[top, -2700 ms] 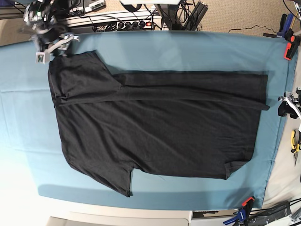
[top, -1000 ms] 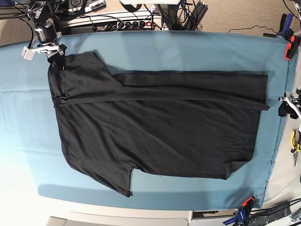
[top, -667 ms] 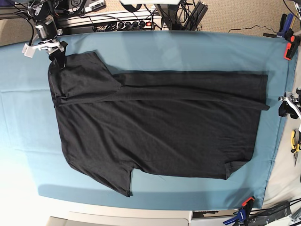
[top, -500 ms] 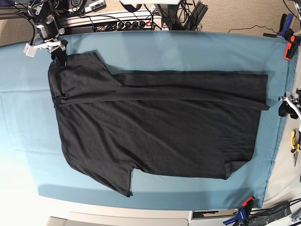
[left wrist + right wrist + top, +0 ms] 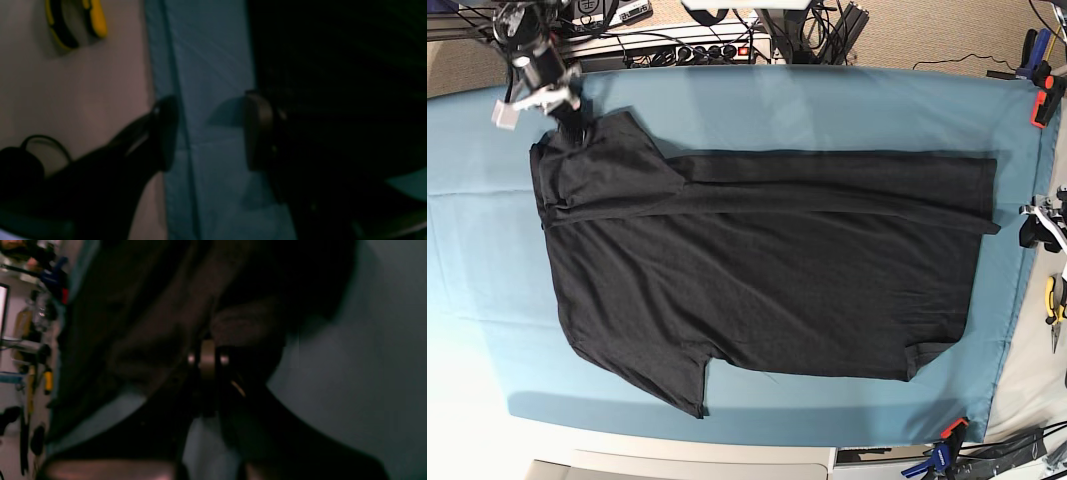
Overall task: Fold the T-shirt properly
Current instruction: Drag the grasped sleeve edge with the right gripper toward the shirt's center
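Your black T-shirt [image 5: 757,265] lies flat across the teal cloth [image 5: 827,110] that covers the worktop, plain side up. Its top long edge is folded over into a band that runs from the left sleeve toward the right side of the base view. The lower sleeve juts out near the front edge of the cloth.

Your right end effector [image 5: 572,108] sits at the shirt's far left corner in the base view, right on the tip of the upper sleeve. In the right wrist view, the right end effector [image 5: 208,356] has its fingers drawn together on a bunched ridge of the dark fabric [image 5: 160,350], so it is gripping the sleeve corner. That corner is lifted slightly off the cloth, while the rest of the garment stays flat.

Your left end effector [image 5: 208,131] is at the opposite side of the worktop, well apart from the right one. In the left wrist view its two fingers [image 5: 165,133] stand spread wide, with bare teal cloth showing between them. One finger overlaps the dark edge of the shirt [image 5: 333,83] in this view, but both fingers are clear of it. Nothing is held between the fingers. A yellow-handled tool [image 5: 76,20] lies on the bare surface beyond the cloth's edge.
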`<action>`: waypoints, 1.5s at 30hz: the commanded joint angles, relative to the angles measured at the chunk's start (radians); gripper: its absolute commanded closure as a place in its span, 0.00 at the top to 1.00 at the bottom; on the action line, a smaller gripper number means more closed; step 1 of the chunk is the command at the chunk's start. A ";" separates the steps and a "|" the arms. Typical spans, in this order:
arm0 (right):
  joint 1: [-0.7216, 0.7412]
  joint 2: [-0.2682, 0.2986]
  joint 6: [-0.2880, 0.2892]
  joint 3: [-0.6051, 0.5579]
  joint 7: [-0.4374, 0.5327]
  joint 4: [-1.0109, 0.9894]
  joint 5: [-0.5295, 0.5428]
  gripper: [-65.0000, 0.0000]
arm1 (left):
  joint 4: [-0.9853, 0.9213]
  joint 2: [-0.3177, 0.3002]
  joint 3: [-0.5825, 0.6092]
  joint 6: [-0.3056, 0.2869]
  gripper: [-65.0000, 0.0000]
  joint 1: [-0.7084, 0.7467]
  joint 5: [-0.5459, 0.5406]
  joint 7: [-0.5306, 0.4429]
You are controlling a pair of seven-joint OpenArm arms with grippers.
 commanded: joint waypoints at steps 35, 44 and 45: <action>0.362 -0.002 0.015 -0.311 0.156 0.014 -0.334 0.00 | 0.014 -0.030 -0.015 0.000 0.50 -0.016 0.020 -0.031; 0.381 -0.002 0.015 -0.311 0.182 0.014 -0.368 0.00 | 0.014 -0.030 -0.015 0.000 0.50 -0.016 0.020 -0.037; 0.381 -0.002 0.015 -0.311 0.179 0.014 -0.368 0.00 | 0.014 -0.030 -0.015 0.000 0.50 -0.016 0.020 -0.037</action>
